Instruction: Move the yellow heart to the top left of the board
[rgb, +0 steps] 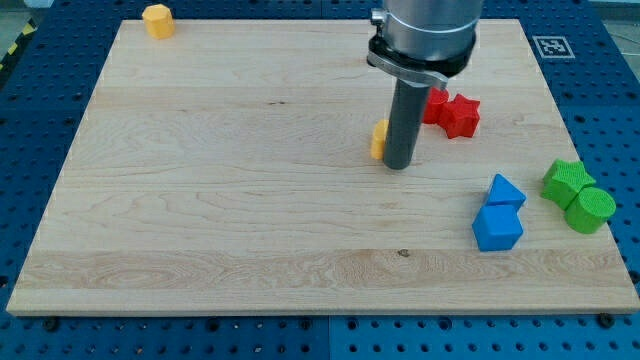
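The dark rod stands upright on the wooden board (200, 200), which lies on the blue perforated table (620, 90). The rod comes down from a grey cylinder at the view's top. My tip (398, 165) rests on the board near its centre, a little toward the view's right.

The yellow heart (378, 140) is mostly hidden behind the rod; only a narrow yellow strip shows at the rod's left edge, just above my tip. It seems to touch the rod, but the contact itself is hidden. The heart is well apart from the board's top left corner.

There is no end effector that opens or closes here, only the plain rod, so no jaw state can be told.

The other blocks are placed relative to my tip as follows. A red star (461, 116) lies to the view's right and slightly above, and a red block (435, 104) touches its left side, partly covered by the rod, so its shape is not clear. A blue triangle (505, 190) and a blue cube-like block (497, 228) sit together to the lower right. Farther right, a green star (567, 181) and a green cylinder (590, 210) touch each other at the board's right edge. A small yellow block (157, 19) sits far to the upper left, at the board's top left corner. A black and white marker (549, 46) is printed at the top right corner.
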